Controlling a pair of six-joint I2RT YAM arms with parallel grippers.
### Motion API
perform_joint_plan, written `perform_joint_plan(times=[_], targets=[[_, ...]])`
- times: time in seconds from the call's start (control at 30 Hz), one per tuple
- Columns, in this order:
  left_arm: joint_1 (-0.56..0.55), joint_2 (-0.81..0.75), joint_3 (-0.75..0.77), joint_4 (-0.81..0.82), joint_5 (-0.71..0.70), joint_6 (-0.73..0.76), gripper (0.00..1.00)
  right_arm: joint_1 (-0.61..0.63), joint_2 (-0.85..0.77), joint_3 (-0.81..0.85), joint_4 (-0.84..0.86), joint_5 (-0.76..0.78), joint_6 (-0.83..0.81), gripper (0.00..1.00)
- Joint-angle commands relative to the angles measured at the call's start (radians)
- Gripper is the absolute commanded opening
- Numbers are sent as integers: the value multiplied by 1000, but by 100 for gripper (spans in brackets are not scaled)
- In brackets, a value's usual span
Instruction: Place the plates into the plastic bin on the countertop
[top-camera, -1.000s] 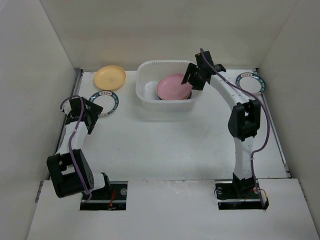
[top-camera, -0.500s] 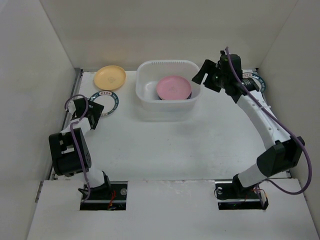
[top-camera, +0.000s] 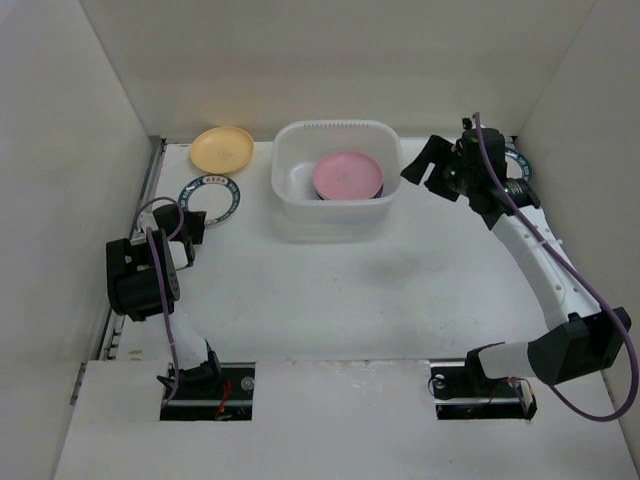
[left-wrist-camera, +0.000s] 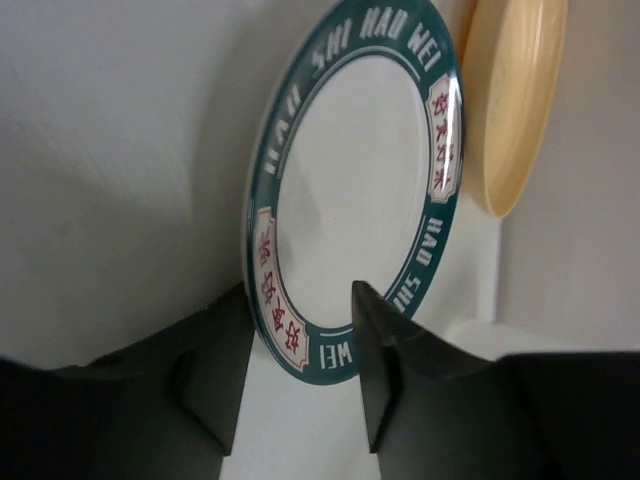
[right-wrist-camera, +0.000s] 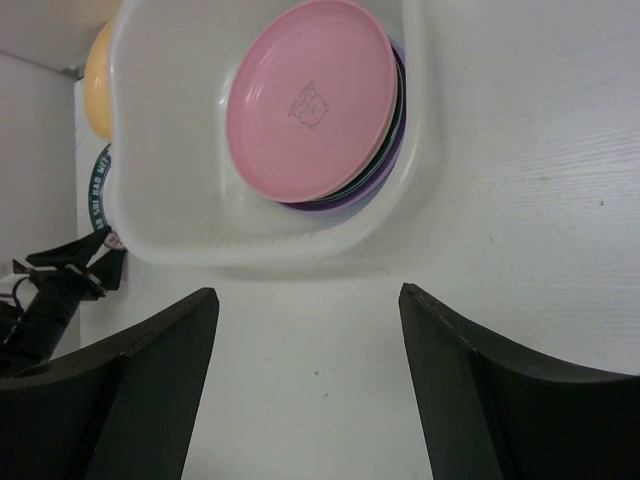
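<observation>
My left hand (left-wrist-camera: 300, 300), half spread, straddles the teal-rimmed plate (left-wrist-camera: 350, 180) at its rim. Shallow bite: it may slip when lifted.

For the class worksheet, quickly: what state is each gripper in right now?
Left gripper: jaws astride the teal-rimmed plate's rim; grip cannot be told.
Right gripper: open, holding nothing.
</observation>
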Motion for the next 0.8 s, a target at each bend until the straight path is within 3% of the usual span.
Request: perform_joint_plan(times=[0.0, 0.13, 0.3, 0.37, 0.47, 0.57, 0.67, 0.77], targets=[[-8, 95, -42, 31, 14, -79, 32, -18, -53, -22, 63, -17, -16, 79], [-8, 51, -88, 61, 21, -100, 8, -26, -67, -38, 63, -20, -16, 79], [9, -251, -210, 7, 22, -94, 4, -32, -53, -35, 68, -21, -17, 79], [22, -461, -215, -135, 21, -64, 4, -39, -45, -35, 74, -21, -17, 79], [9, -705, -105, -403, -5, 46, 4, -66, -34, -57, 85, -15, -4, 79], [-53, -794, 71, -557, -15, 146, 4, -98, -34, -98, 100, -6, 18, 79], [-125, -766, 264, -604, 11, 185, 4, -131, -63, -152, 126, -6, 44, 79], [-217, -643, 484, -630, 92, 223, 5, -173, -106, -210, 131, 14, 78, 79]])
